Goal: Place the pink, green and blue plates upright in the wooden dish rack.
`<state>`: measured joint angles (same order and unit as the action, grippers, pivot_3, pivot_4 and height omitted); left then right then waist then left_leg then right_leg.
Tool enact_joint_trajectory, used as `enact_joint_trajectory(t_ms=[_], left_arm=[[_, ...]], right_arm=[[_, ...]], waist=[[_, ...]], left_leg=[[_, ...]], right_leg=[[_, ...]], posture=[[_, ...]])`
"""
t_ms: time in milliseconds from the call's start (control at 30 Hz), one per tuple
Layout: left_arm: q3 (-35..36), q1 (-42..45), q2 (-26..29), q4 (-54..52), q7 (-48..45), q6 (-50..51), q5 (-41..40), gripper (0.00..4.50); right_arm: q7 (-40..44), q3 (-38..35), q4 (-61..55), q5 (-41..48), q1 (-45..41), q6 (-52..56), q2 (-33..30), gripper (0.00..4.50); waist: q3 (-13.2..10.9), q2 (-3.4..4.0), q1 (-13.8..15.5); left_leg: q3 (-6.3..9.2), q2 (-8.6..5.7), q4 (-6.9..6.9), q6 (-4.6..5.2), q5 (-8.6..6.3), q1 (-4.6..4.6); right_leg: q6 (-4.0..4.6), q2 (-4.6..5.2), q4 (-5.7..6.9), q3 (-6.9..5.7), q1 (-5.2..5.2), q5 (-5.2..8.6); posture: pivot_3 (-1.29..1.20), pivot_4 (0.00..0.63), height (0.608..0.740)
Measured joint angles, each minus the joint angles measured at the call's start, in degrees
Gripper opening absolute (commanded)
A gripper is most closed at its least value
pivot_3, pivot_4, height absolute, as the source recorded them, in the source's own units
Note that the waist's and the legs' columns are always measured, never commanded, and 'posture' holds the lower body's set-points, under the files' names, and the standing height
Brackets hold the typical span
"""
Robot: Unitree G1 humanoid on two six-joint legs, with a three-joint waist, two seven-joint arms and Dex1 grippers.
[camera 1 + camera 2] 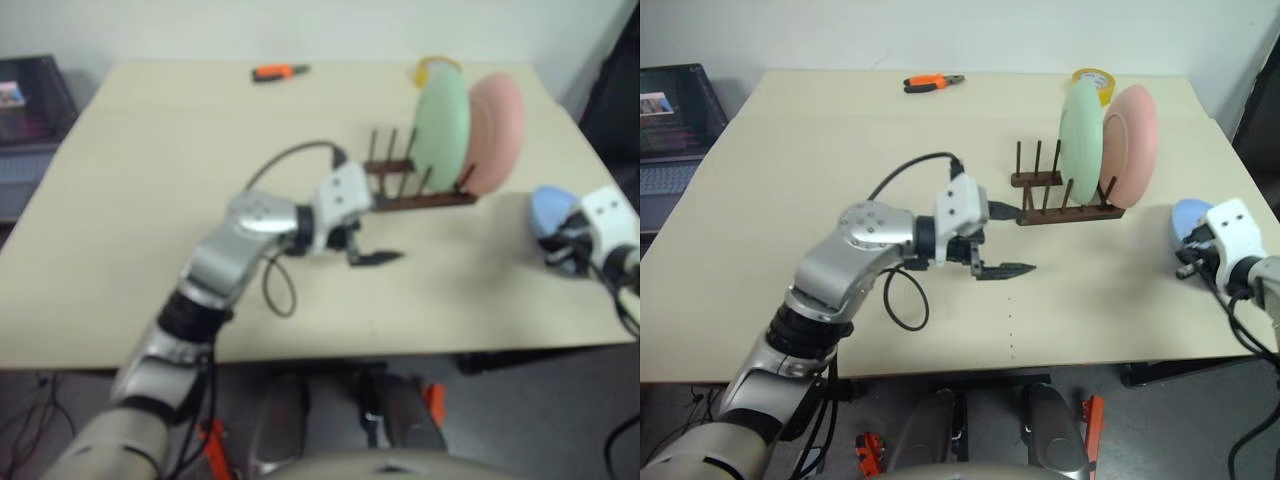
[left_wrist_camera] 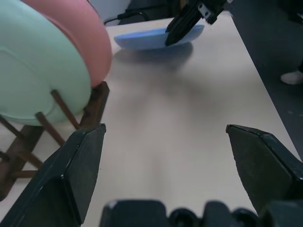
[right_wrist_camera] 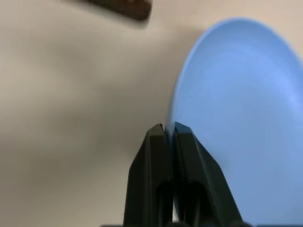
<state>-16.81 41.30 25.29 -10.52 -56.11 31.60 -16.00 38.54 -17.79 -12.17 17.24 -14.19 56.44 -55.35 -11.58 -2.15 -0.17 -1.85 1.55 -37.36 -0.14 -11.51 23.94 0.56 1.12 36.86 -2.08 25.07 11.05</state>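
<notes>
Blue plate (image 1: 1189, 222) partly hidden behind right gripper (image 3: 169, 130), fingers pinched on its rim, near the surface (image 1: 790, 180) right edge. Green plate (image 1: 1081, 140) and pink plate (image 1: 1130, 145) stand upright in wooden dish rack (image 1: 1065, 210). Left gripper (image 1: 1002, 242) fingers wide apart, empty.

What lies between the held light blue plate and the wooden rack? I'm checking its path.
Only bare tabletop between the light blue plastic plate and the dark brown wooden dish rack, per both eye views.
</notes>
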Motion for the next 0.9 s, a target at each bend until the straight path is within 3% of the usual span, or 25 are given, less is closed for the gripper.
enact_joint_trajectory(t_ms=[200,300,400,600,667,767,900], left_arm=[[3.28,0.52,2.08,1.89,-2.72,-1.2,-2.02,4.5],[5.18,0.53,2.26,2.04,-3.52,-2.05,-3.31,4.5],[8.03,0.88,0.65,2.36,-2.78,-2.1,-5.48,4.5],[15.51,1.71,-3.56,2.24,3.67,-3.4,-9.76,4.5],[18.06,0.91,-2.59,2.12,6.82,-3.62,-9.41,4.5],[19.83,-2.95,0.27,1.31,9.29,-4.77,-8.09,4.5],[20.43,-8.98,3.71,-1.05,10.84,-4.54,-7.15,4.5]], right_arm=[[4.77,-11.96,-10.97,8.38,-3.0,14.06,-9.7,0.05],[6.7,-17.63,-12.18,11.49,-8.94,16.96,-15.4,0.05],[6.62,-17.99,-11.75,15.69,-17.42,17.66,-15.52,0.05],[4.48,-13.57,-11.41,26.8,-33.28,16.04,-3.18,0.05],[2.33,-11.81,-8.53,30.31,-39.61,14.36,6.05,0.05],[0.41,-9.63,-4.57,34.18,-44.64,12.1,14.43,0.05],[-0.97,-7.81,1.56,36.41,-46.92,9.05,20.85,0.05]], waist=[[-0.02,0.05,0.11],[-0.02,0.04,0.11],[-0.02,0.03,-0.08],[-0.04,0.0,-0.48],[-0.04,0.02,-1.31],[-0.02,0.06,-1.52],[-0.02,0.06,-1.19]], left_leg=[[-0.1,0.01,0.29,0.0,0.0,0.03],[-0.06,0.01,0.32,-0.01,-0.01,0.01],[-0.07,-0.01,0.32,-0.01,-0.01,-0.03],[-0.05,0.05,0.3,0.0,0.0,-0.07],[-0.09,0.07,0.33,0.01,0.01,-0.07],[-0.05,0.14,0.41,0.01,0.01,-0.05],[-0.06,0.22,0.41,0.01,0.01,0.13]], right_leg=[[-0.06,0.07,-0.08,0.06,0.14,0.01],[0.07,0.05,-0.13,0.0,0.12,0.12],[0.09,0.04,-0.11,0.02,0.12,0.12],[0.02,0.02,-0.04,0.1,0.07,0.08],[-0.28,-0.01,0.02,0.15,0.13,-0.11],[-0.21,-0.07,0.03,0.11,0.15,-0.06],[-0.17,0.0,0.02,0.04,0.24,-0.02]], posture=[[0.0,0.15,0.74],[0.0,0.15,0.74],[0.0,0.15,0.74],[0.0,0.15,0.74],[0.0,0.15,0.74],[0.0,0.15,0.74],[0.0,0.15,0.74]])
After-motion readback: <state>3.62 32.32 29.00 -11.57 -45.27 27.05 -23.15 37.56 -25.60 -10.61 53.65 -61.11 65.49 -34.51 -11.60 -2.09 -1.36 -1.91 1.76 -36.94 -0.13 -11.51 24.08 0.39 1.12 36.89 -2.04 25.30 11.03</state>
